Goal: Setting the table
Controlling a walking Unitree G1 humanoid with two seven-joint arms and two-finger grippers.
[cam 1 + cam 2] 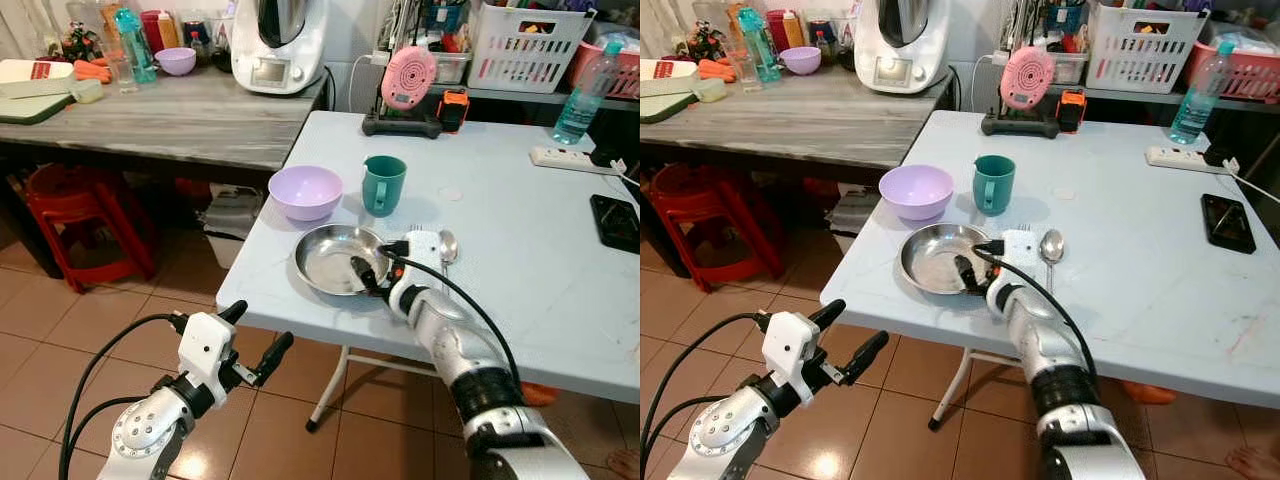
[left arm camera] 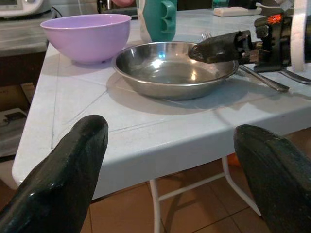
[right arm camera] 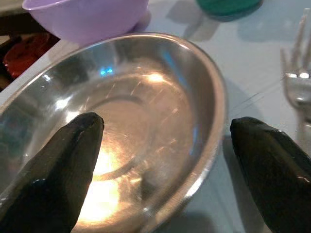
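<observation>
A shallow steel plate [image 1: 330, 262] lies near the front left corner of the pale blue table [image 1: 520, 270]. Behind it stand a purple bowl [image 1: 306, 190] and a teal mug [image 1: 384, 184]. A spoon [image 1: 447, 245] and a fork [image 3: 296, 82] lie just right of the plate. My right gripper [image 1: 376, 268] is open and straddles the plate's right rim, one finger [image 3: 58, 165] inside, the other finger [image 3: 277, 165] over the table. My left gripper [image 1: 257, 335] hangs open in front of the table's front edge, over the floor, facing the plate [image 2: 170, 68].
A phone [image 1: 616, 222], a power strip [image 1: 570, 160] and a water bottle [image 1: 585, 95] sit at the table's right and back. A pink device [image 1: 408, 78] and baskets stand at the back. A grey counter [image 1: 150, 115] with an appliance and red stools [image 1: 85, 215] stand left.
</observation>
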